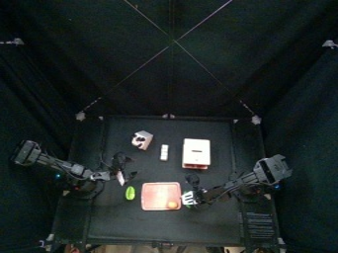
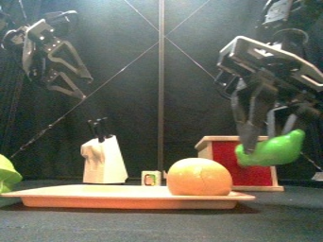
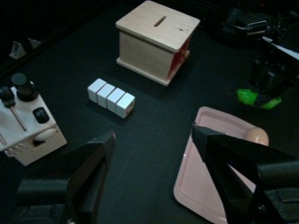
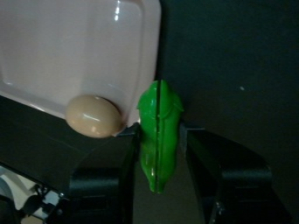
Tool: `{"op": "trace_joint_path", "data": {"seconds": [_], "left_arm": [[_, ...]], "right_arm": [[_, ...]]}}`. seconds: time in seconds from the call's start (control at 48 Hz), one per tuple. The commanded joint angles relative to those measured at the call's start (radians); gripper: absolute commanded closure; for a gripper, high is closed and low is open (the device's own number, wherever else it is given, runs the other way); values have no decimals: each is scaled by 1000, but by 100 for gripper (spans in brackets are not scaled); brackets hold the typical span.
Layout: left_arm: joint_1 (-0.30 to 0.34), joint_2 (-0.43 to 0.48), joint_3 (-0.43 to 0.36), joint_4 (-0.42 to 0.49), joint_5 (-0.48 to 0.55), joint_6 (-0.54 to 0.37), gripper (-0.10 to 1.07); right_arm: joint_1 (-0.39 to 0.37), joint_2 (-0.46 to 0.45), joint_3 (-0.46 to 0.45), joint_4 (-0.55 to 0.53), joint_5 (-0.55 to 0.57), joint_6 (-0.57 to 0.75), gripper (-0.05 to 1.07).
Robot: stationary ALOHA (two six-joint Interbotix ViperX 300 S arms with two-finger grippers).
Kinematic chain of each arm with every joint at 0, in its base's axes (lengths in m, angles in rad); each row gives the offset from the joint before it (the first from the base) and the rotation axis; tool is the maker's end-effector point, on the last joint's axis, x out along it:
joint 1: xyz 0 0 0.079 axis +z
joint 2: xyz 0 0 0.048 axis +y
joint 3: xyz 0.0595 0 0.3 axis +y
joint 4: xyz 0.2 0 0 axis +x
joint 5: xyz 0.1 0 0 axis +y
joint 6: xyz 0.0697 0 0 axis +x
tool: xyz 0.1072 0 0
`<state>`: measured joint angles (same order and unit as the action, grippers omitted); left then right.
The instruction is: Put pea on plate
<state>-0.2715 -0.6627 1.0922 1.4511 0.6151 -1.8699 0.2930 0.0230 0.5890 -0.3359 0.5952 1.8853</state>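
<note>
The right gripper (image 4: 159, 144) clamps the pea (image 4: 159, 131) between its jaws, holding the pod lengthwise just off the edge of the plate (image 4: 70, 52), apparently so it can be carried over the rim and dropped inside. In the front view the pea (image 2: 275, 149) hangs in the air above table level, to the right of the plate (image 2: 127, 197) and not yet over it. The pea is a glossy, bright green, ridged oval pod; the plate is a flat, smooth salmon-pink square with rounded corners and a paler rim. A tan ball (image 4: 91, 115) already sits on the plate near that edge, so the clear pink surface beside it looks the safer landing spot. The left gripper (image 3: 152, 162) hovers empty, jaws spread, away from the work.
</note>
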Motion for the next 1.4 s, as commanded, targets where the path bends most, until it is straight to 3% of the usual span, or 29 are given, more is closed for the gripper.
{"op": "trace_joint_path", "data": {"seconds": [0.0, 0.271, 0.792, 1.083, 1.375], "left_arm": [[0, -2, -12, -3, 2, -2, -3], [0, -2, -6, -3, 3, 6, -3], [2, -5, -6, 2, 6, 11, -3], [2, -5, -6, -3, 6, 11, -3], [2, -5, 0, -3, 6, 11, -3]], "right_arm": [[-25, 14, -74, -25, 2, -3, 39], [-75, 87, -235, -78, 37, -18, 39], [-89, 258, -425, -58, 78, -23, 38], [-95, 321, -474, -63, 120, -26, 38], [-92, 327, -472, -66, 121, -26, 35]]}}
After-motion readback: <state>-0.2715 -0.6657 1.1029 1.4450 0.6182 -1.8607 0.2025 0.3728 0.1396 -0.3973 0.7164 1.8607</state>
